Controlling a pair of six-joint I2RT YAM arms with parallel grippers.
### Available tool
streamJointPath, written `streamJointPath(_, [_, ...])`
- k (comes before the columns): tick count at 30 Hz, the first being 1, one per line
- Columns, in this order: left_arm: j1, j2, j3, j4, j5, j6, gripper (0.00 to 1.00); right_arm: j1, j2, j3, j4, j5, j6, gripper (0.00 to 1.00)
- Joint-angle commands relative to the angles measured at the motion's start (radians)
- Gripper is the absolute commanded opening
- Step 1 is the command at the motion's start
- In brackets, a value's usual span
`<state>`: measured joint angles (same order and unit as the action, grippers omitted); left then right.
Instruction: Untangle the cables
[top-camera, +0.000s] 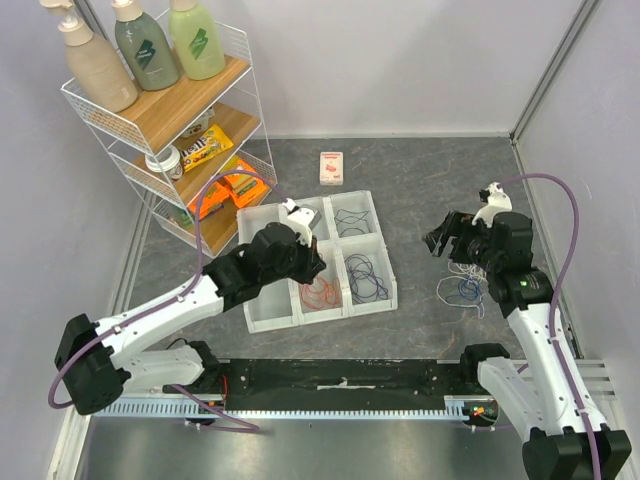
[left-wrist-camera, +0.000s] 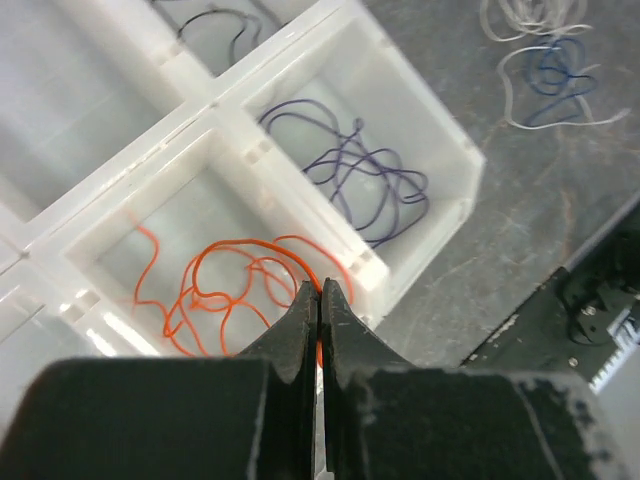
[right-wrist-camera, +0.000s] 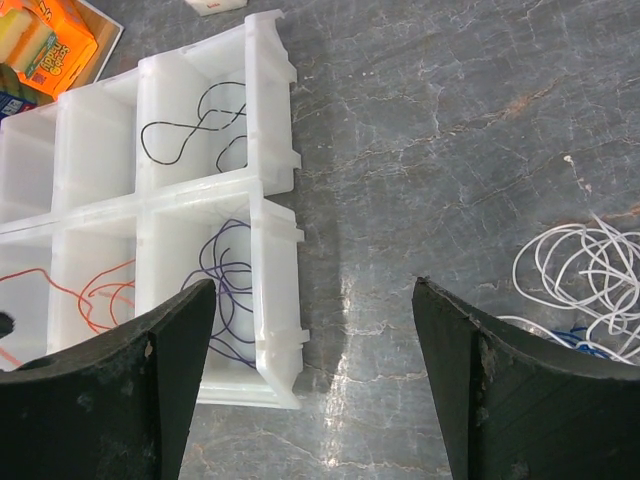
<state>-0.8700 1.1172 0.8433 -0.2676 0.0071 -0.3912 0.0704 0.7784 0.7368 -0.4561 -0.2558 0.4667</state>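
A white compartment tray holds an orange-red cable, a blue-purple cable and a black cable, each in its own compartment. My left gripper hangs over the orange cable's compartment. In the left wrist view it is shut on a strand of the orange cable. A white cable and a blue cable lie bunched together on the table at the right. My right gripper is open and empty, above bare table between the tray and that bunch.
A wire shelf with bottles and snack packs stands at the back left. A small white box lies behind the tray. Walls close in on both sides. A black rail runs along the near edge.
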Motion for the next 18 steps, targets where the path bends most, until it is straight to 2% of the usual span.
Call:
streamJointPath(1, [0.009,0.036,-0.052,0.076,-0.156,-0.072,0.02,0.002,-0.042,0.009,-0.004,-0.014,-0.01,0.87])
streamJointPath(4, [0.02,0.11,-0.043,0.065,-0.183,-0.083,0.02,0.002,-0.05,-0.02,0.011,-0.016,0.006,0.87])
streamJointPath(7, [0.026,0.19,0.026,-0.019,-0.2,-0.086,0.03,0.0,-0.031,-0.028,0.016,-0.023,0.012,0.87])
streamJointPath(8, [0.026,0.21,0.048,-0.045,-0.199,-0.086,0.09,0.002,-0.027,-0.031,0.014,-0.025,0.016,0.86])
streamJointPath(12, [0.025,0.169,0.027,-0.021,-0.156,-0.113,0.46,0.0,-0.03,-0.053,0.013,-0.03,0.026,0.86])
streamJointPath(14, [0.025,0.124,0.002,-0.01,-0.121,-0.127,0.56,0.003,-0.031,-0.059,0.008,-0.017,0.032,0.86])
streamJointPath(16, [0.025,0.075,-0.007,-0.018,-0.081,-0.129,0.72,0.002,-0.027,-0.057,-0.001,0.018,0.05,0.86])
streamJointPath(18, [0.025,0.02,-0.003,-0.028,-0.041,-0.121,0.89,0.002,-0.012,-0.051,-0.032,0.122,0.091,0.86])
